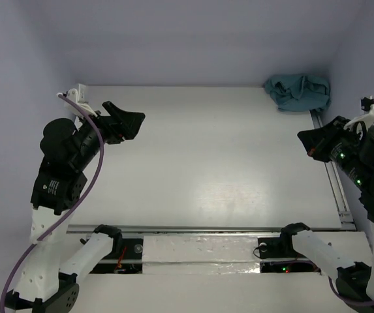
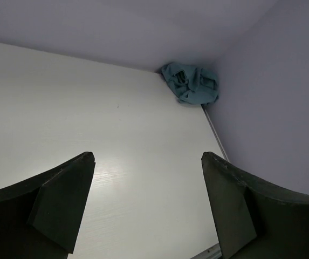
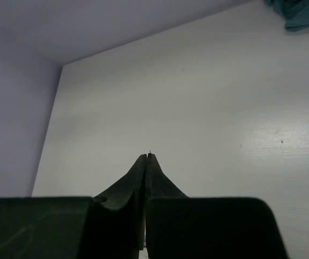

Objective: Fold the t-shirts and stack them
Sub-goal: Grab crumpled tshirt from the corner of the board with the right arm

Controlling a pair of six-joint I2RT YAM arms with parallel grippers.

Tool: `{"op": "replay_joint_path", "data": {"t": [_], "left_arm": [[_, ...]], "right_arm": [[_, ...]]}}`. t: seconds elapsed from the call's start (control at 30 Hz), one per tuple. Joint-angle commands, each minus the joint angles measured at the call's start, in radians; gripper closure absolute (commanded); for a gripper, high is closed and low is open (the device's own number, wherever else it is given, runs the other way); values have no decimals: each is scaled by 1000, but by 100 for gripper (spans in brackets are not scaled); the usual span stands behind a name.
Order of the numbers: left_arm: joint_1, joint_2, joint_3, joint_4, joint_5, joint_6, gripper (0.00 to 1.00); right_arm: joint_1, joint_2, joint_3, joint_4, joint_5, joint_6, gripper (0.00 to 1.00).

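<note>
The shirt (image 1: 297, 92) lies bunched in the table's (image 1: 206, 169) far right corner. The left gripper (image 2: 148, 167) hangs with fingers wide apart; the right gripper's (image 3: 147, 157) are pressed together, empty.

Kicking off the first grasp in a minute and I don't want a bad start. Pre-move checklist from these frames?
1. T-shirt located: ok, in the far right corner of the table.
2. T-shirt lying flat, ready to fold: not ok, it is a crumpled heap.
3. Left gripper open and empty: ok, jaws wide apart with nothing between them.
4. Right gripper open for a grasp: not ok, jaws shut with nothing between them.
5. Both grippers apart from the cloth: ok, neither touches it.
6. Number of shirts in the heap: cannot tell, the folds hide it.
</note>
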Motion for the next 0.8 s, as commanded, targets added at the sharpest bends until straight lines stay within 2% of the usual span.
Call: {"op": "replay_joint_path", "data": {"t": [0.0, 0.07, 0.1, 0.17, 0.2, 0.27, 0.3, 0.43, 0.5, 0.6, 0.77], "left_arm": [[6, -28, -13, 81, 16, 20, 23], [6, -45, -68, 91, 27, 20, 35], [6, -45, -69, 93, 35, 16, 35], [6, -49, -110, 98, 53, -1, 55], [6, -51, -137, 99, 53, -13, 74], [6, -57, -161, 90, 50, -20, 91], [6, -63, -183, 78, 40, -29, 100], [6, -112, -236, -31, 21, -24, 100], [6, -134, -250, -66, -22, -14, 100], [6, -154, -256, -119, -66, 19, 100], [-4, -125, -247, -91, -82, 46, 100]], "right_arm": [[4, 14, -52, 73, 33, -10, 100], [4, 43, -104, 103, 109, -21, 100], [4, 65, -105, 110, 109, -21, 100], [4, 117, -155, 130, 190, -21, 100], [4, 167, -175, 185, 212, -24, 100], [-10, 224, -232, 300, 258, -39, 100], [-65, 256, -249, 343, 254, -42, 100], [-261, 437, -292, 507, 84, -12, 100], [-298, 540, -306, 623, 91, -19, 100], [-340, 695, -216, 623, 80, -10, 100], [-349, 709, -226, 689, 90, -32, 100]]}}
